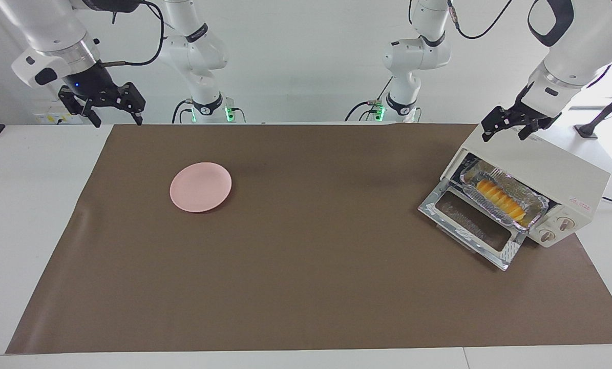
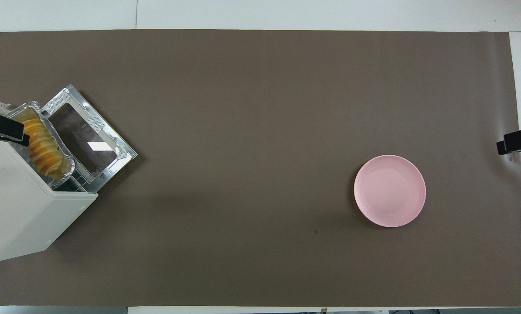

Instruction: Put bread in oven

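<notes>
A cream-white boxy toaster oven (image 1: 541, 166) carries a small red logo near its two round pale knobs. Inside it, a crinkled silver foil tray (image 1: 536, 201) holds the yellow-orange crosswise-ridged bread loaf (image 1: 500, 199). A plain round pink plate (image 1: 200, 186) lies on the matte brown table mat (image 1: 306, 287).
</notes>
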Robot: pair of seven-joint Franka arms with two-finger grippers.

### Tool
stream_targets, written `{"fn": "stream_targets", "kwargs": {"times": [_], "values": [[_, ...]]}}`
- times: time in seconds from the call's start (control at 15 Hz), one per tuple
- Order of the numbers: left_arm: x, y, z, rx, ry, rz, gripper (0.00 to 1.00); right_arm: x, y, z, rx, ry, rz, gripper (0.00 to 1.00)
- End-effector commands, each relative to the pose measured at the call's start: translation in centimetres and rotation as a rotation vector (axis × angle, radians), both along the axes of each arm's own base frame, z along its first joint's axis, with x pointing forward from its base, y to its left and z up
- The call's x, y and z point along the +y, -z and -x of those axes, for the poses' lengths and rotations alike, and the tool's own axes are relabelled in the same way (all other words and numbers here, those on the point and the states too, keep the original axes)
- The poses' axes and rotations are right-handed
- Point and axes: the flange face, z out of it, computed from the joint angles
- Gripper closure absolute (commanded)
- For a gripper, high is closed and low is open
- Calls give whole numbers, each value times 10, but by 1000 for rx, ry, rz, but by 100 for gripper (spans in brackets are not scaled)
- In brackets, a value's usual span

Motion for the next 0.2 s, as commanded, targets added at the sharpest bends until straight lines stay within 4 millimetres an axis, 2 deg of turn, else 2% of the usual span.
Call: {"fn": "stream_targets", "kwargs": {"times": [0.0, 0.13], "values": [[-2, -4, -4, -20, 9, 18, 0, -1, 0, 6, 6, -13, 1, 0], [-2, -4, -5, -26, 9, 16, 0, -1, 0, 6, 6, -12, 1, 0]]}}
